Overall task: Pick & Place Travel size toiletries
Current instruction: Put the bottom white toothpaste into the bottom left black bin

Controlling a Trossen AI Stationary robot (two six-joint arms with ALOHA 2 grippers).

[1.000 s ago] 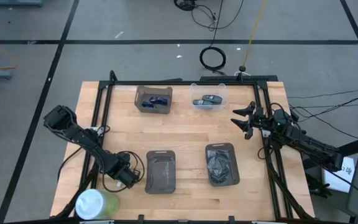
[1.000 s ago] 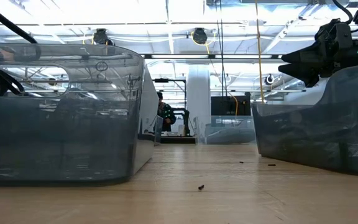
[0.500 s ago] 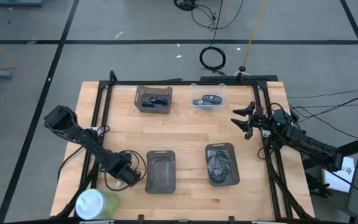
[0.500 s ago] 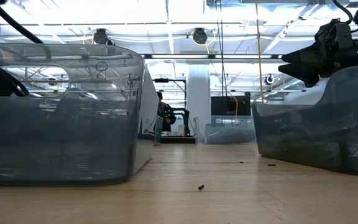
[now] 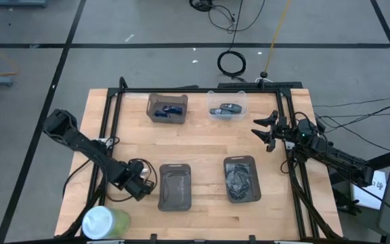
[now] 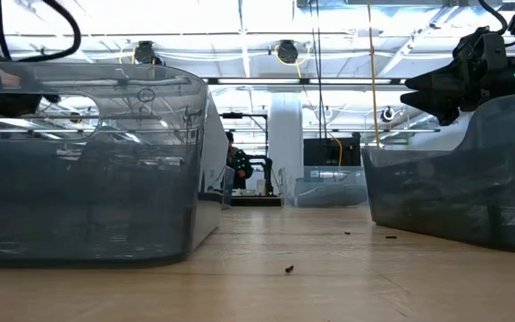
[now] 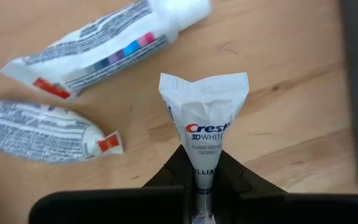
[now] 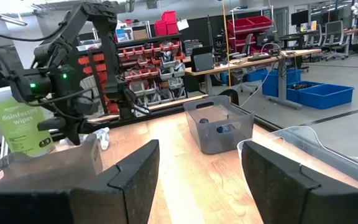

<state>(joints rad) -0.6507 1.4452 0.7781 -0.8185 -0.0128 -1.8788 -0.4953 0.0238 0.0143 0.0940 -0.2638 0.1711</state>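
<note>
The left gripper [image 7: 202,186] is clamped on a white toothpaste tube [image 7: 205,115] just beside the empty dark tray [image 5: 175,186], with two more tubes [image 7: 98,37] lying on the wooden table [image 5: 202,139]. The right gripper [image 5: 265,132], fingers spread and empty, hovers near the clear bin [image 5: 227,105] holding dark items; another dark tray [image 5: 241,179] holds dark clutter.

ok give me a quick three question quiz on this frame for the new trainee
1. True or false: the left gripper is shut on a toothpaste tube.
2. How many other tubes lie loose on the table in the left wrist view? A) none B) two C) four
3. Which gripper hangs open near the table's right edge?

Key:
1. True.
2. B: one long tube and one crumpled tube.
3. The right gripper.
</note>
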